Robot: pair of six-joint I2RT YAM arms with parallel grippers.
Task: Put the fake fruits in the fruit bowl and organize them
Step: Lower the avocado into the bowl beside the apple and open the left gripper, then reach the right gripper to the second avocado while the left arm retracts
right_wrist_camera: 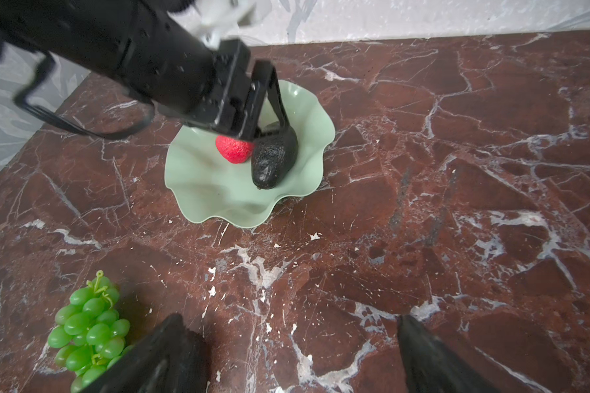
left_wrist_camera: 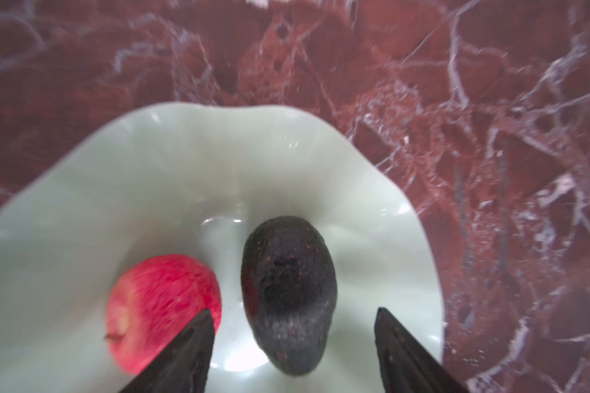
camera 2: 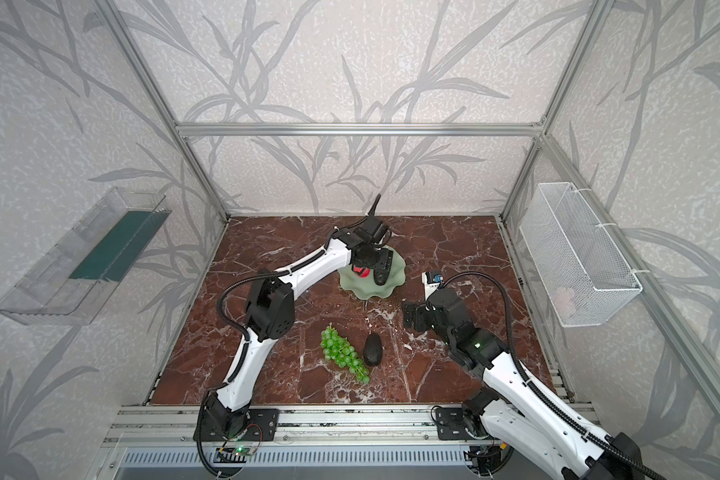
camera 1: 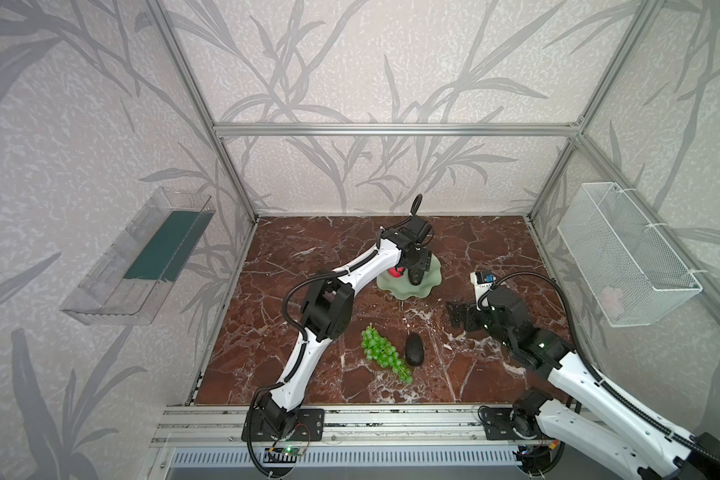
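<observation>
A dark red marble tabletop (camera 1: 474, 257) veined with white fills the floor of a metal-framed booth, whose walls are papered with grey leaf patterns. A clear plastic tray (camera 1: 138, 257) hangs on the left wall and a white wire basket (camera 1: 632, 257) on the right wall.

Toward the far middle of the table stands the fruit bowl (camera 1: 408, 293), pale green and glossy with a wavy rim. Inside it lie a small red apple (camera 1: 395, 272) and, close on its right, a dark bumpy avocado (camera 1: 415, 277). In the left wrist view a sliver of bowl shows between the two.

The left gripper (left_wrist_camera: 293, 310) hangs over the bowl, pointing down. Its jaws stand apart and straddle that avocado, with a gap on each side, so it grips nothing.

On the near middle of the table, outside the bowl, the bunch of green grapes (camera 1: 381, 351) lies slantwise. The second avocado (camera 1: 414, 350) lies just beside it on the right.

The right gripper (right_wrist_camera: 289, 317) hovers low to the right of the bowl, over bare marble, with its jaws spread wide and empty.
</observation>
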